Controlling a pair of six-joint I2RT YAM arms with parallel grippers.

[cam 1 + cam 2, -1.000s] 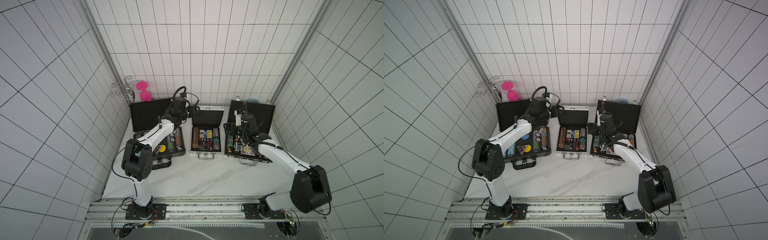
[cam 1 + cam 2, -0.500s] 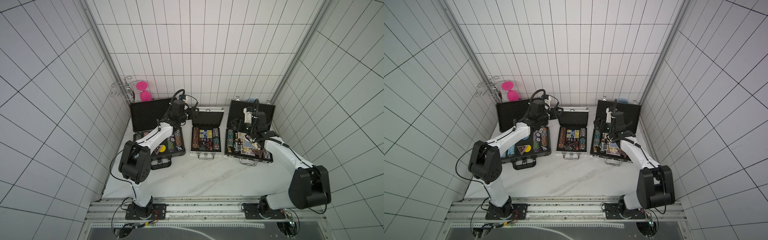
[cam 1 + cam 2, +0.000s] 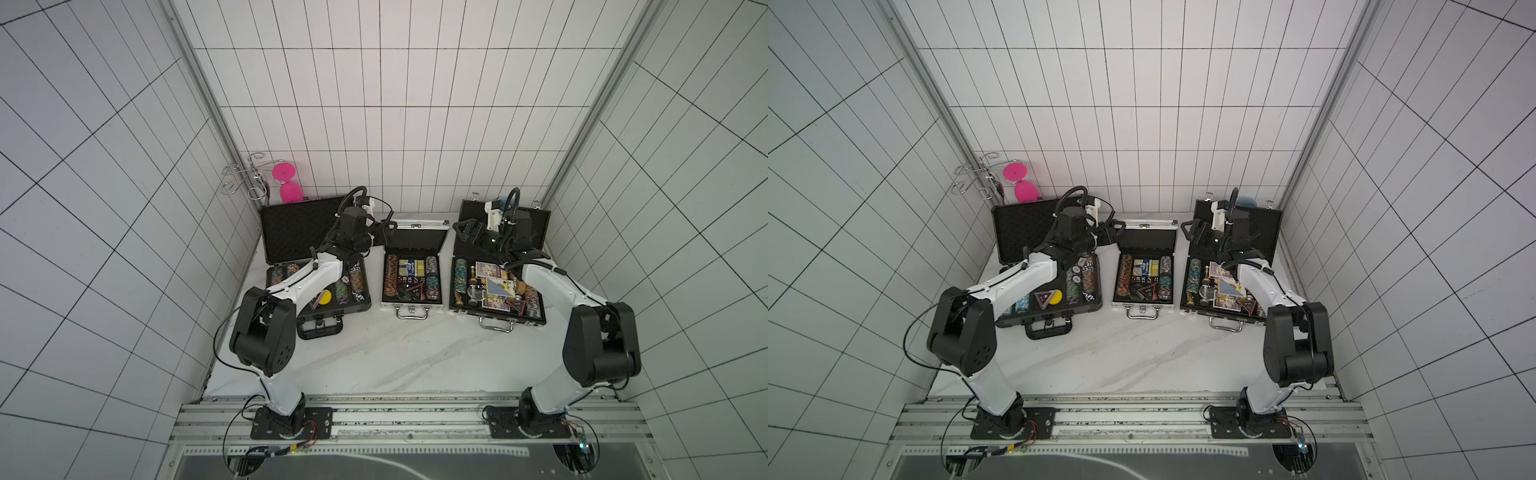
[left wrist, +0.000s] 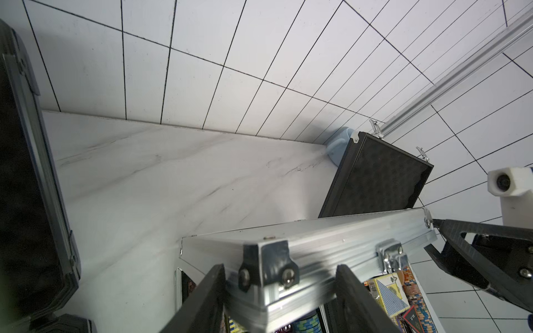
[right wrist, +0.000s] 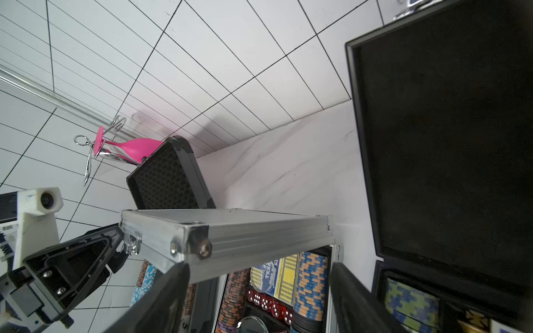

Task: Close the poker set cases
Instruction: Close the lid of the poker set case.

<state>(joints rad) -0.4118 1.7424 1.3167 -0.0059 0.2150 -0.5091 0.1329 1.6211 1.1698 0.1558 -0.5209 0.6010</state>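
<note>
White tiled booth, marble tabletop [image 3: 407, 353] — three poker cases, all open.

Silver case [image 3: 412, 274] sits in the middle; left gripper [image 4: 281, 291] and right gripper [image 5: 259, 288] straddle its raised lid's opposite corners — fingers spread, grip uncertain.

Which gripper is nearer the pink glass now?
Left. The left gripper straddles the silver lid's corner nearer the pink glass; the right gripper is at the opposite corner.
</note>
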